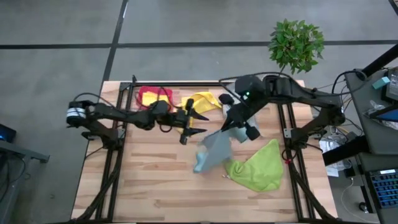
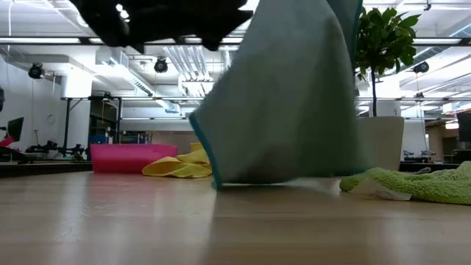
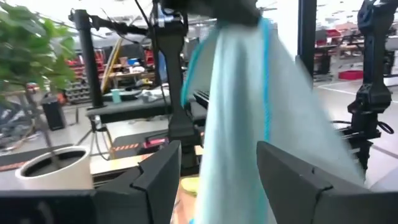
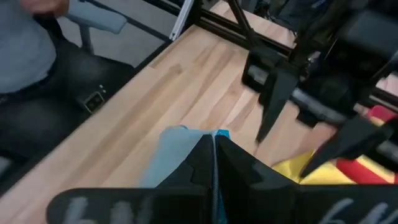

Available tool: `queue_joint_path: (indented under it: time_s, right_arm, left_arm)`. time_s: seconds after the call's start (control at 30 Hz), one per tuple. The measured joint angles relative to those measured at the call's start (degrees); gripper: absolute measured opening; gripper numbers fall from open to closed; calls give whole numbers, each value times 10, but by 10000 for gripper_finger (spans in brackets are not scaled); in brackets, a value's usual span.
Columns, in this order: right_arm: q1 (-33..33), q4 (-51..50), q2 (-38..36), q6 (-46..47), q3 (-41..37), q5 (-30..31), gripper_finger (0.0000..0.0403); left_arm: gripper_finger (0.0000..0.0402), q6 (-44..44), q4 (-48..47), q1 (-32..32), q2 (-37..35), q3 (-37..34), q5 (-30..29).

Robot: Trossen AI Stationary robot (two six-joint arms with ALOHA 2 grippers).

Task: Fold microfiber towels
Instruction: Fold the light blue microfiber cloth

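1. Your right gripper (image 1: 239, 127) is pinched shut on the blue towel (image 1: 212, 151), which hangs below it, lower edge touching the table (image 1: 155, 180).
2. Your left gripper (image 1: 198, 123) is partly open, empty, beside the towel.
3. Bare wood lies below-left; green towel (image 1: 258, 167) crowds the right.

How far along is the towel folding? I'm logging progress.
The towel in hand isn't folded yet. The right gripper holds the light blue towel up by an edge; the left gripper stands open beside it. The lime green towel and yellow towel lie crumpled.
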Motion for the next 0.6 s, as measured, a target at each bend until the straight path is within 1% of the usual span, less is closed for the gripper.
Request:
queue_joint_path:
  time_s: [0.07, 0.13, 0.17, 0.27, 0.33, 0.4, 0.47, 0.6]
  right_arm:
    - [0, -18, 8, 15, 21, 7, 8]
    - [0, -26, 13, 26, 31, 12, 8]
    - [0, -28, 15, 31, 33, 12, 8]
    - [0, -27, 16, 47, 33, 13, 8]
    - [0, -28, 16, 57, 28, 12, 8]
    - [0, -31, 16, 67, 25, 12, 8]
    - [0, -36, 16, 68, 24, 12, 8]
    - [0, -19, 16, 58, 23, 12, 8]
  left_arm:
    - [195, -1, 0, -2, 34, 24, 14]
    - [195, -1, -2, -4, 64, 42, 41]
    - [195, -2, -1, -6, 78, 50, 62]
    - [194, -15, -6, -7, 107, 64, 152]
    - [189, -16, -5, -8, 123, 69, 182]
    - [179, -14, -2, -12, 137, 70, 176]
    - [163, -13, 4, -17, 148, 70, 151]
    - [121, 2, 13, -26, 165, 70, 111]
